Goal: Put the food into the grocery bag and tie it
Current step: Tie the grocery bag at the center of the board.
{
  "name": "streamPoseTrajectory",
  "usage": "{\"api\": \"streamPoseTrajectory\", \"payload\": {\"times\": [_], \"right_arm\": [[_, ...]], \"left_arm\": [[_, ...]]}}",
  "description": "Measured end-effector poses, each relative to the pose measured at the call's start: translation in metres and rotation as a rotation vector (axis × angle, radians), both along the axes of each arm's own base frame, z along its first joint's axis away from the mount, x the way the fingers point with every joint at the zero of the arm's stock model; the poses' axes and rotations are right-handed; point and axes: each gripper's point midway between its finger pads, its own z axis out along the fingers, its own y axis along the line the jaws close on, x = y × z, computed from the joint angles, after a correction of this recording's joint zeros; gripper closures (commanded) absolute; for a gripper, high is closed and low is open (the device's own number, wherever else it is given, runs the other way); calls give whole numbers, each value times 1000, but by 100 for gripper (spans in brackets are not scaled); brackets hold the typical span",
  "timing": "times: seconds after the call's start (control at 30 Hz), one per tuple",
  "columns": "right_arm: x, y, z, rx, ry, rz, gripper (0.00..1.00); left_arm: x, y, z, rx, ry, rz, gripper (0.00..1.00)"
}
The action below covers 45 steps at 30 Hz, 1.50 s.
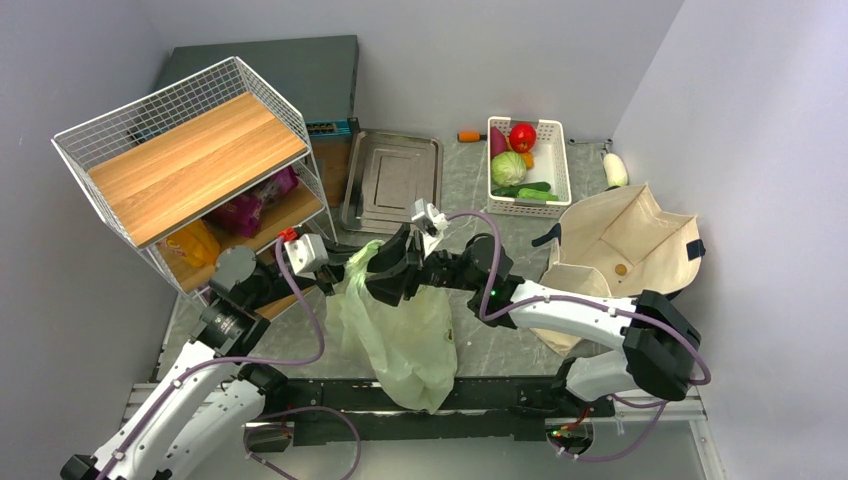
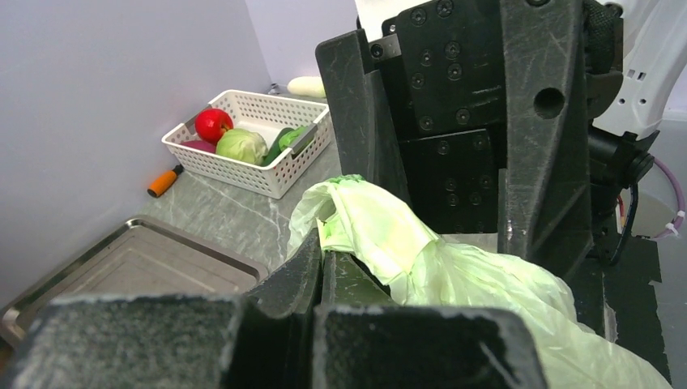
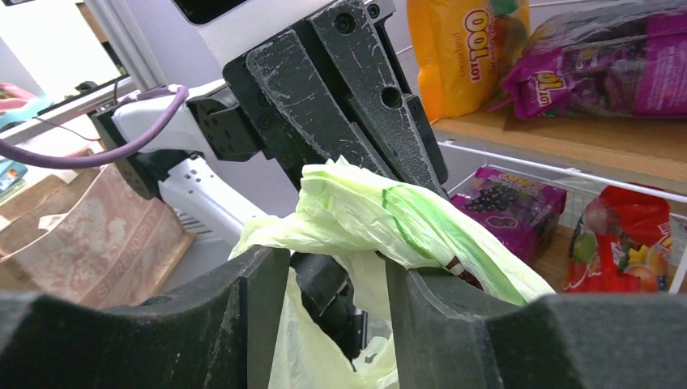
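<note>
The pale-green grocery bag [image 1: 405,335] hangs between my two grippers at the table's middle, its lower part bulging near the front edge. The food is hidden; none shows through the plastic. My left gripper [image 1: 340,272] is shut on one bunched top part of the bag [image 2: 364,219]; in the left wrist view its jaws [image 2: 322,243] are pressed together on the plastic. My right gripper [image 1: 390,268] faces it very close. In the right wrist view it [image 3: 336,263] is open, with the other top part of the bag [image 3: 381,211] draped over and between its fingers.
A wire rack with a wooden shelf [image 1: 190,160] and snack packets stands at the left. A metal tray [image 1: 392,180] lies behind the bag. A white basket [image 1: 560,165] of vegetables is at the back right. A beige canvas tote [image 1: 620,250] lies at the right.
</note>
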Motion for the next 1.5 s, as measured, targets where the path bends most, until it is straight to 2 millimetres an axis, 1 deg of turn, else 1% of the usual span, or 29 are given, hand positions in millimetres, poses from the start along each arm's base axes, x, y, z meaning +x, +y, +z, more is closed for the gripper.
{"api": "streamPoseTrajectory", "payload": {"times": [0.1, 0.23, 0.4, 0.53, 0.7, 0.8, 0.93, 1.23, 1.5], "right_arm": [[4, 0, -1, 2, -6, -26, 52], [9, -3, -2, 9, -2, -73, 57], [19, -11, -7, 21, 5, -158, 59], [24, -12, -7, 24, 2, -184, 59], [25, -10, -9, 22, -7, -182, 58], [23, -7, -16, 3, -11, -163, 57], [25, -2, -26, -23, -2, -158, 56], [23, 2, -21, -4, -2, -141, 56], [16, 3, -17, 9, -12, -101, 66]], "left_arm": [[1, 0, -1, 1, 4, 5, 100], [2, 1, -2, 1, 5, 10, 100], [5, 2, -5, 4, 12, 23, 100], [7, 4, -5, 2, 12, 36, 100], [9, 5, -5, 2, 12, 44, 100], [10, 5, -3, -2, 6, 50, 100], [4, 2, -3, -6, 13, 21, 100], [3, 2, 2, -17, -2, 11, 100], [2, 1, 5, -23, -14, 6, 100]]}}
